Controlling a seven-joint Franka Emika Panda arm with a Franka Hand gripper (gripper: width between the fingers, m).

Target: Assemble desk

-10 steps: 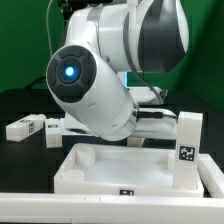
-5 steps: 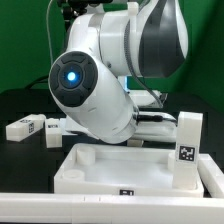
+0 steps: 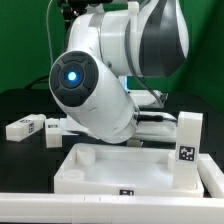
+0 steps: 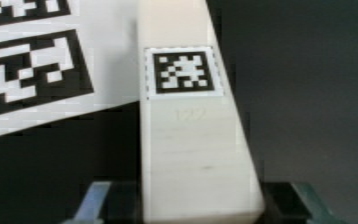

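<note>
Outermost, at nine o'clock of the exterior view: left leg (image 3: 24, 127), flat on the black surface (image 3: 18, 158), tag on its upper face. Just beside it toward three o'clock: second leg (image 3: 50, 132), also lying down, also tagged, clear of the arm (image 3: 105, 85). Filling the centre from ten to two o'clock: that arm, glossy white with a dark grey band, round blue light (image 3: 68, 73) facing the camera, hiding the claw partly in this view. Behind it, around one o'clock: more white pieces, too covered to name. At six o'clock, nearest the camera: tabletop (image 3: 95, 184), raised rim upward, small tag (image 3: 126, 191) on the near wall. At four o'clock, standing on end at the tabletop's corner: upright leg (image 3: 190, 130), tagged low on its facing side. Cannot tell whether fixed there or merely set down.

Seen from the wrist: marker board (image 4: 34, 70) with large tags, lying close beside the held leg (image 4: 197, 150). Long, white, square-sectioned, with one square tag (image 4: 185, 72) on its upper face, running straight away from the claw (image 4: 197, 203). Dark fingers (image 4: 105, 203) tight against both of its sides, no gap showing, so pinching the held leg.
</note>
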